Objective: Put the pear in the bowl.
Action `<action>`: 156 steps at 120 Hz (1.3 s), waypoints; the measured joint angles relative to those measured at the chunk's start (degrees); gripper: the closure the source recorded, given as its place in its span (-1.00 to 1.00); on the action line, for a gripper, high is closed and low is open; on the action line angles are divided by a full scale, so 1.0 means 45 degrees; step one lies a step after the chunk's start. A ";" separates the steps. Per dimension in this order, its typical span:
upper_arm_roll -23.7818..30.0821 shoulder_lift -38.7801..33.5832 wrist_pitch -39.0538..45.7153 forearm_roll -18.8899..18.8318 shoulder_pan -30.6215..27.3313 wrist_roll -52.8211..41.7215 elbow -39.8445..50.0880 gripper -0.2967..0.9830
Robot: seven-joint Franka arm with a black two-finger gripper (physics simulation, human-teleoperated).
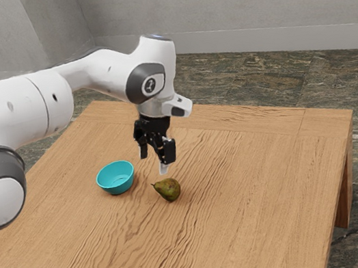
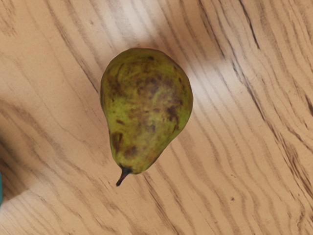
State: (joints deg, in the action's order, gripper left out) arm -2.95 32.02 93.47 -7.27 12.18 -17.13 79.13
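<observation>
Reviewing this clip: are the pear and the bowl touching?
Apart. The exterior view shows a strip of bare table between the pear and the bowl.

You're looking at a wooden surface [image 1: 248, 212], its grain catching a soft sheen; the bowl [image 1: 115, 185] is looking like smooth plastic, the pear [image 2: 146, 107] is showing smooth skin, and the wall [image 1: 232, 0] is looking matt.
</observation>
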 joint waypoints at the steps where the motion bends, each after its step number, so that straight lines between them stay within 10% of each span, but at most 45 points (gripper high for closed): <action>1: -0.0001 0.0061 -0.0007 0.0000 0.0000 -0.0009 0.0000 -0.54; 126: -0.0300 0.2814 0.1733 0.0821 -0.0149 -0.1307 -0.0733 -0.53; 156: -0.0301 0.2838 0.1901 0.0917 -0.0078 -0.1442 -0.0840 -0.19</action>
State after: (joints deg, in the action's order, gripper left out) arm -4.31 44.79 102.02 -3.15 11.83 -23.62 75.35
